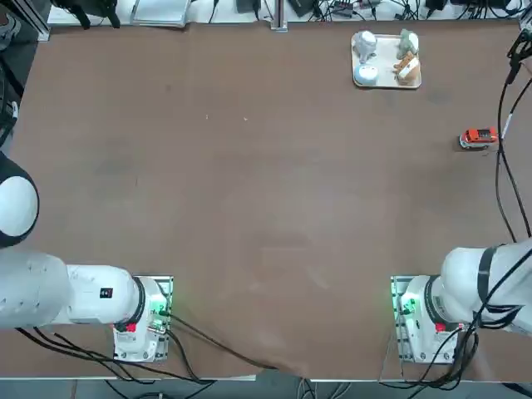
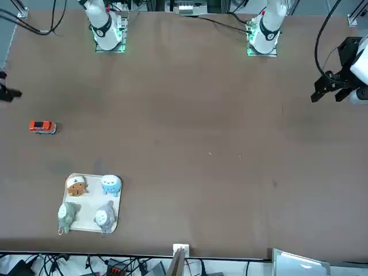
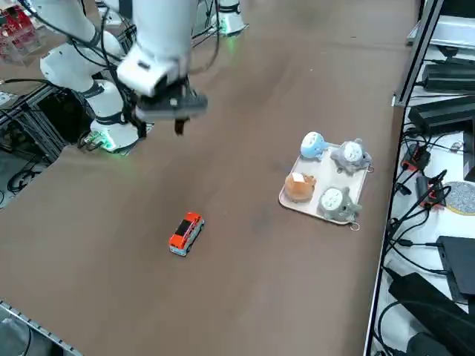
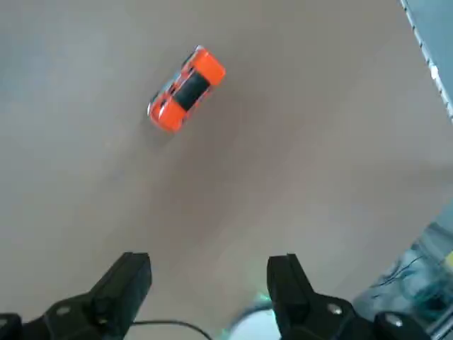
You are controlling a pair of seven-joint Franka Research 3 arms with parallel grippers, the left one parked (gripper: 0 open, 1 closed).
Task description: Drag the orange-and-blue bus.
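Orange bus (image 4: pixel 187 88) lies well apart from the spread right claw (image 4: pixel 210 263) above the table (image 1: pixel 249 208).

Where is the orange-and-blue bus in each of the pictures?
Top view: right side, upper half, near black cables.
Front view: the bus is far left, above the tray's level.
Right side view: left of centre, lower half.
Right wrist view: on the table beyond the open hand.
Shared landmark, first three: the cream tray.
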